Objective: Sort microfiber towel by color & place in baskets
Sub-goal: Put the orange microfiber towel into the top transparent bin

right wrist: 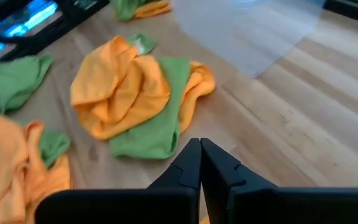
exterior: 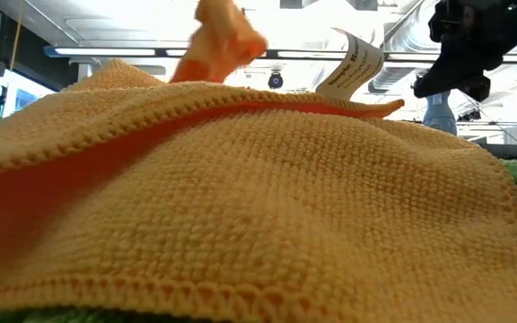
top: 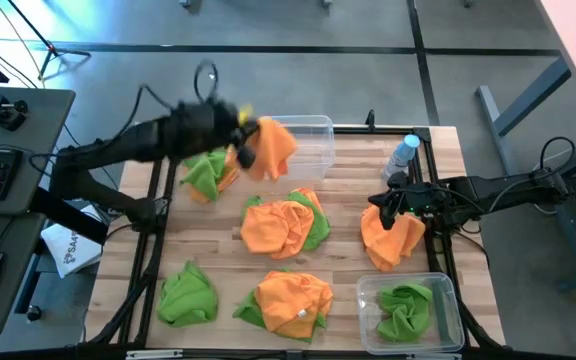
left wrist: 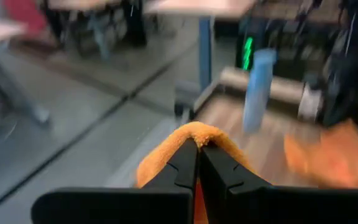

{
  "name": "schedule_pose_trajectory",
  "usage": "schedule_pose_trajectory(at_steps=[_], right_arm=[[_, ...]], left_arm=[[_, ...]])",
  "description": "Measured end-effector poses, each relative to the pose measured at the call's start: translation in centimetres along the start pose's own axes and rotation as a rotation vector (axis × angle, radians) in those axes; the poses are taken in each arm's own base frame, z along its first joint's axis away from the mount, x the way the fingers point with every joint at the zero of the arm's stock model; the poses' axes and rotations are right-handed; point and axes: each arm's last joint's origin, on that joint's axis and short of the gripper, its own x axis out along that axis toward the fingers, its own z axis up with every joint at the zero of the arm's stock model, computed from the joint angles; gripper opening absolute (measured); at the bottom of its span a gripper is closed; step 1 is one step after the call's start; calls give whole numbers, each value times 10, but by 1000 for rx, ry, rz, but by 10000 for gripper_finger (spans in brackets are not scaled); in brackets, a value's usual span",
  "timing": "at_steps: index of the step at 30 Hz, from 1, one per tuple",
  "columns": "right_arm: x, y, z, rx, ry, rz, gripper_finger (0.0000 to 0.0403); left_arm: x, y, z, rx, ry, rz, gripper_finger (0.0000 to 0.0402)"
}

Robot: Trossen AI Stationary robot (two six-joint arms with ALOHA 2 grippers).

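Left end effector [top: 249, 137] pinches an orange towel [top: 275, 147], dangling beside the far clear basket [top: 313, 142]. Right end effector [top: 388, 208], fingers pressed together, sits at another orange towel [top: 390, 238] on the worktop [top: 343, 190]; grip unclear. Near basket [top: 408, 310] holds a green towel [top: 405, 308].

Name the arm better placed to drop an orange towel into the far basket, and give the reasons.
Left. The left gripper holds an orange towel in the air, right beside the far basket. The right gripper sits across the table, above another orange towel.
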Motion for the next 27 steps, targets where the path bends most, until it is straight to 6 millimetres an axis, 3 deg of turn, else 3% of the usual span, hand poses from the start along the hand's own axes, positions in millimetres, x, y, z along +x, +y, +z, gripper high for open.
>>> schedule_pose_trajectory(at_steps=[5,9,19,27], right_arm=[[0,-1,1,22,-24,-28,0],[0,-1,1,32,-42,-47,0],[0,-4,3,59,-113,-126,0],[0,-4,3,99,-128,-137,0]], left_arm=[[39,33,5,-30,-69,-48,0],[68,44,-2,-68,-49,-154,0],[128,42,-45,-62,213,-99,0],[172,35,-80,-331,342,27,0]])
